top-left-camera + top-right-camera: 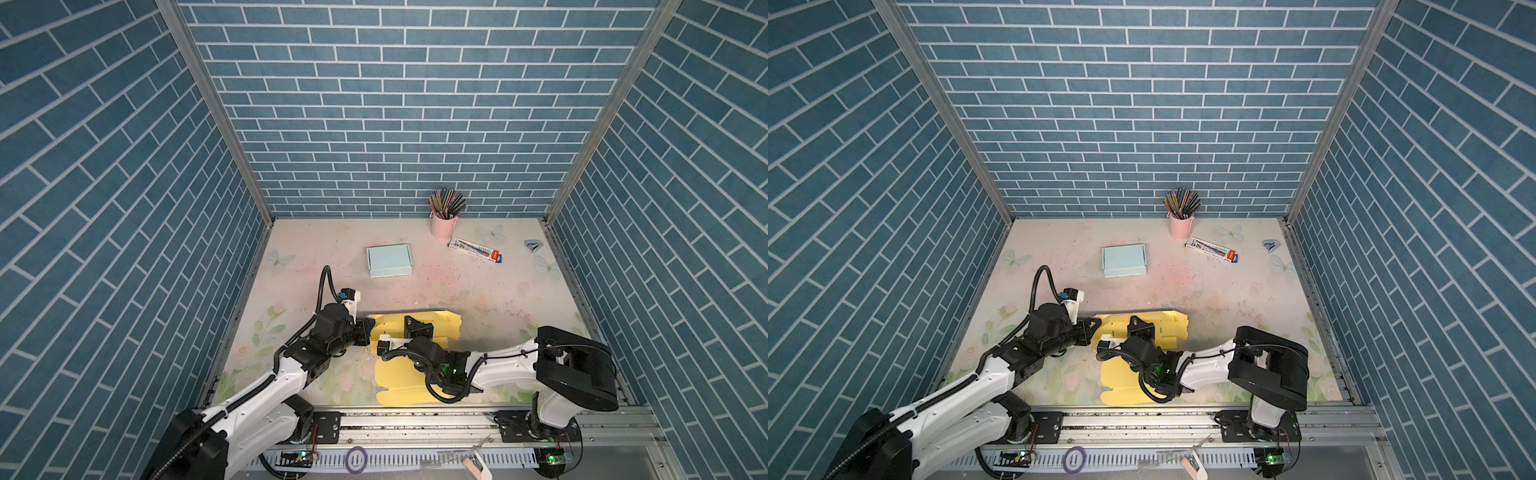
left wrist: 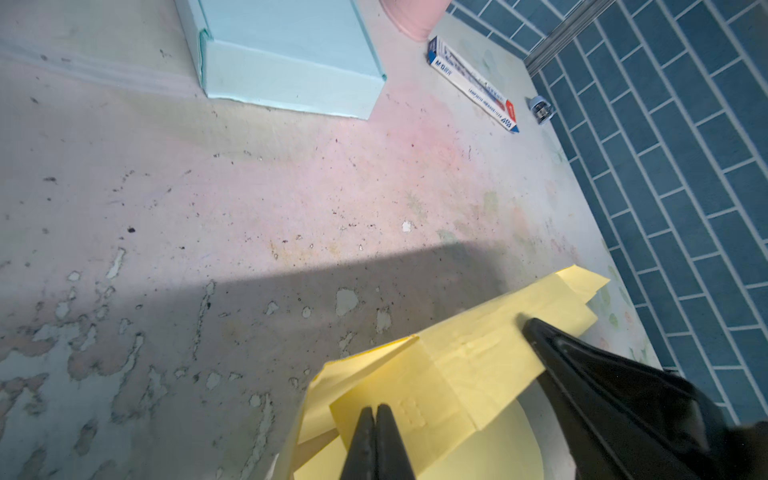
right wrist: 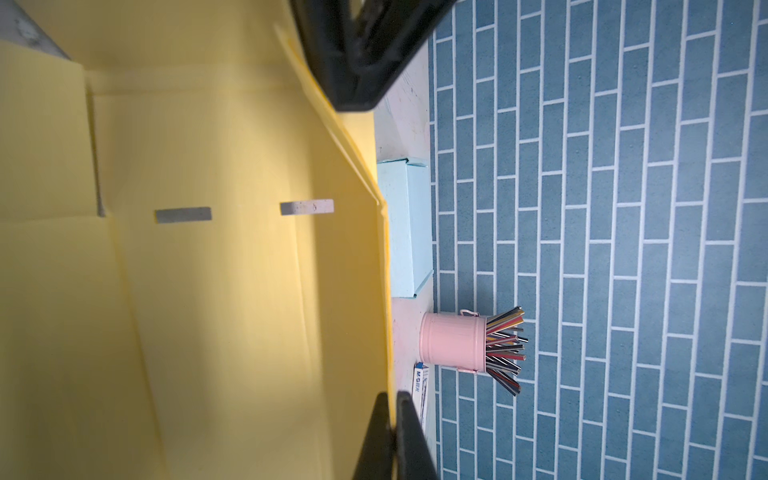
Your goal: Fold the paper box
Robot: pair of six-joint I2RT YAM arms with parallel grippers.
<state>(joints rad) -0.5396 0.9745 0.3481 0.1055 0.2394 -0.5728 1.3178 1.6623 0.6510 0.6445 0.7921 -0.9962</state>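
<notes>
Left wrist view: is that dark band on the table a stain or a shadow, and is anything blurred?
Left wrist view: a shadow, soft-edged, across the table beside the yellow sheet; sheet sharp. Right wrist view: near sheet slightly soft, pink cup crisp.

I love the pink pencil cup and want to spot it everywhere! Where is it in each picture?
In a top view: pink pencil cup stands at the back wall, right of middle.
In a top view: cup in the same spot.
Left wrist view: cup only partly in the picture.
Right wrist view: whole cup, seen sideways.
Shared landmark: the light blue box, near it in every view.
</notes>
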